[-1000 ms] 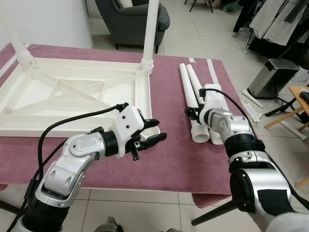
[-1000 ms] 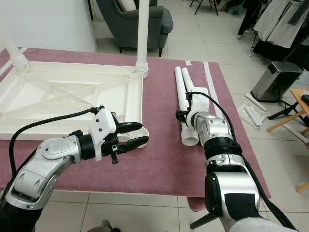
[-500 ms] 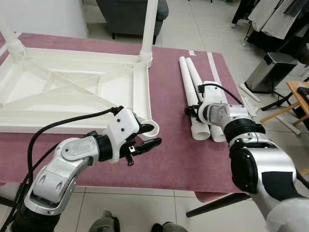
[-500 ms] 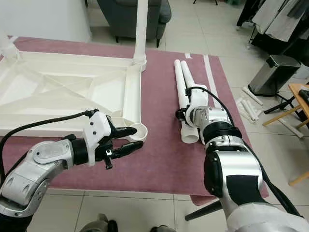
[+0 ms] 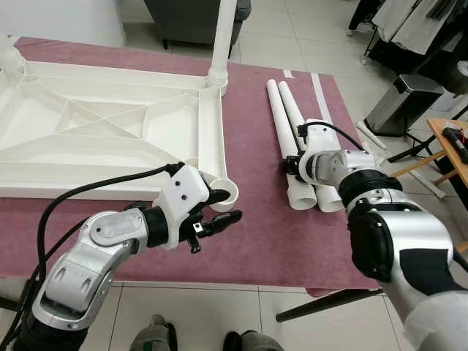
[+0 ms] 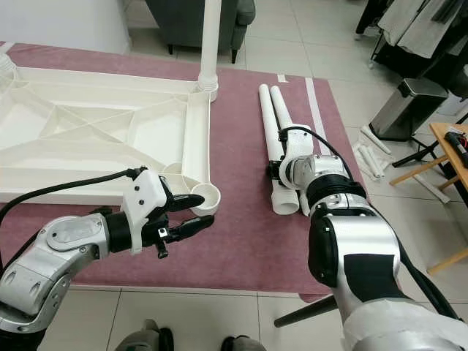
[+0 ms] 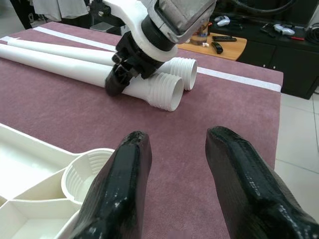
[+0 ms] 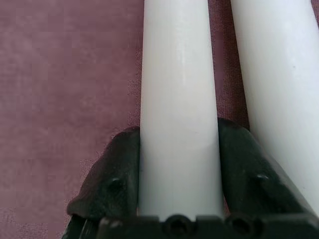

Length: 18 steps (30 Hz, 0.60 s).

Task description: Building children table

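Lying upside down on the dusky pink cloth (image 5: 263,234) that covers the work surface, the white ribbed plastic children's tabletop (image 5: 110,139) shows its underside so the leg sockets face up; two white tubular legs already stand in its far corners, one (image 5: 223,36) clearly seen and another (image 5: 9,57) at the far left edge. The near round corner socket (image 5: 227,192) is empty, and the left gripper (image 5: 219,212) hangs just beside it with its two black fingers (image 7: 119,194) spread apart and holding nothing, apparently placed to steady that corner or to receive a leg. To the right, well apart from the tabletop, two loose white plastic tube legs lie side by side with their threaded ends toward the robot. The right gripper (image 5: 295,170) straddles the inner loose leg (image 5: 281,131) near its threaded end (image 5: 304,197); in the right wrist view a black finger (image 8: 117,174) sits against each flank of the tube, so it appears clamped on it, while the outer leg (image 5: 296,117) lies untouched just beside. The step in hand seems to be lifting this leg to screw it into the empty socket.
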### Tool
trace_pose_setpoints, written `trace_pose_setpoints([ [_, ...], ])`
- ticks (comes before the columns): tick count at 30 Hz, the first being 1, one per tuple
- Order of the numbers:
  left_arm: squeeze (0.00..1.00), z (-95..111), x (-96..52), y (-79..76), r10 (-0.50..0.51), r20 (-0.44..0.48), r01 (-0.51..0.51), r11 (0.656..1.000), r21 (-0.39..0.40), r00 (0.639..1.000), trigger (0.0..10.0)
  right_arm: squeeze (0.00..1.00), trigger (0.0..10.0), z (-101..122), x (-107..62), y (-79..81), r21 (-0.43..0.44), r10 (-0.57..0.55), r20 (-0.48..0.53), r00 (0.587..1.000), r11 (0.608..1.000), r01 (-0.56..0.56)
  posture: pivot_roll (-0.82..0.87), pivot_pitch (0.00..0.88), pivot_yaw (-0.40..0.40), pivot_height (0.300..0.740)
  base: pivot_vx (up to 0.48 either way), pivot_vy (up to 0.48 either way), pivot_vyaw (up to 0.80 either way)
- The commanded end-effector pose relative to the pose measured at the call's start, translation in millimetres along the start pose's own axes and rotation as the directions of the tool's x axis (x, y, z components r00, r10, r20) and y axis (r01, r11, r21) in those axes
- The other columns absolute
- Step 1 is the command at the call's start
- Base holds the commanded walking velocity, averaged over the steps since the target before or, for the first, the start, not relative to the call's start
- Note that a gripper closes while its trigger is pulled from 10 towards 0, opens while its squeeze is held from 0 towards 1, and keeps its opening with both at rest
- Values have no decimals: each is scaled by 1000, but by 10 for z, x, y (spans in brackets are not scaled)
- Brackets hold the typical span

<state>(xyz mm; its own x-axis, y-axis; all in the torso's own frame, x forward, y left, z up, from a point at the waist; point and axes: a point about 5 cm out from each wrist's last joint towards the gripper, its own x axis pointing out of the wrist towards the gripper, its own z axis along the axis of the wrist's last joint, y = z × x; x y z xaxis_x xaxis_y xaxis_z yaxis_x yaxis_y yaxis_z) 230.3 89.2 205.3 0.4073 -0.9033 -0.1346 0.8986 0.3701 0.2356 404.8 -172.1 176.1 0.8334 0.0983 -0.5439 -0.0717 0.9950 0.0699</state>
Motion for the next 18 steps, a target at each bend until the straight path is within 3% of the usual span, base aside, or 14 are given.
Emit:
trace_pose_setpoints([
  [1, 0, 20, 13, 53, 93, 10, -93, 996, 0, 996, 10000, 0, 235, 173, -32, 83, 13, 60, 95, 994, 998, -61, 100, 115, -72, 740, 0, 0, 0],
  [2, 0, 20, 13, 53, 93, 10, -93, 996, 0, 996, 10000, 0, 235, 173, -32, 83, 13, 60, 95, 994, 998, -61, 100, 115, -72, 740, 0, 0, 0],
  [3, 0, 39, 24, 85, 114, 23, -114, 993, -8, 993, 10000, 0, 10000, 325, -81, 113, 14, 87, 174, 981, 996, -90, 100, 106, -68, 740, 0, 0, 0],
  [4, 0, 89, 44, 142, 147, 54, -145, 989, -33, 988, 10000, 0, 10000, 490, -177, 158, -7, 131, 268, 954, 991, -134, 104, 98, -62, 740, 0, 0, 0],
  [6, 0, 124, 57, 178, 167, 75, -163, 985, -53, 983, 10000, 0, 10000, 576, -250, 189, -23, 161, 320, 934, 987, -162, 104, 98, -62, 740, 0, 0, 0],
  [8, 0, 223, 89, 265, 208, 132, -196, 975, -101, 969, 10000, 0, 10000, 620, -472, 274, -80, 216, 403, 889, 976, -201, 106, 87, -55, 740, 0, 0, 0],
  [9, 0, 261, 106, 316, 234, 150, -217, 969, -119, 961, 10000, 0, 10000, 597, -569, 306, -115, 231, 438, 869, 973, -201, 106, 76, -47, 740, 0, 0, 0],
  [12, 0, 291, 123, 368, 261, 162, -240, 961, -136, 952, 10000, 0, 10000, 568, -659, 341, -151, 246, 472, 847, 969, -197, 107, 73, -45, 740, 0, 0, 0],
  [13, 0, 357, 183, 510, 328, 173, -297, 937, -182, 929, 10000, 0, 10000, 485, -821, 360, -247, 257, 555, 791, 959, -138, 107, 56, -35, 740, 0, 0, 0],
  [14, 0, 395, 212, 581, 360, 186, -321, 924, -208, 914, 10000, 0, 10000, 421, -892, 387, -276, 276, 582, 765, 952, -133, 107, 44, -30, 740, 0, 0, 0],
  [18, 0, 448, 251, 665, 386, 205, -337, 911, -240, 899, 10000, 0, 10000, 310, -975, 429, -313, 307, 619, 723, 941, -131, 107, 32, -24, 740, 0, 0, 0],
])
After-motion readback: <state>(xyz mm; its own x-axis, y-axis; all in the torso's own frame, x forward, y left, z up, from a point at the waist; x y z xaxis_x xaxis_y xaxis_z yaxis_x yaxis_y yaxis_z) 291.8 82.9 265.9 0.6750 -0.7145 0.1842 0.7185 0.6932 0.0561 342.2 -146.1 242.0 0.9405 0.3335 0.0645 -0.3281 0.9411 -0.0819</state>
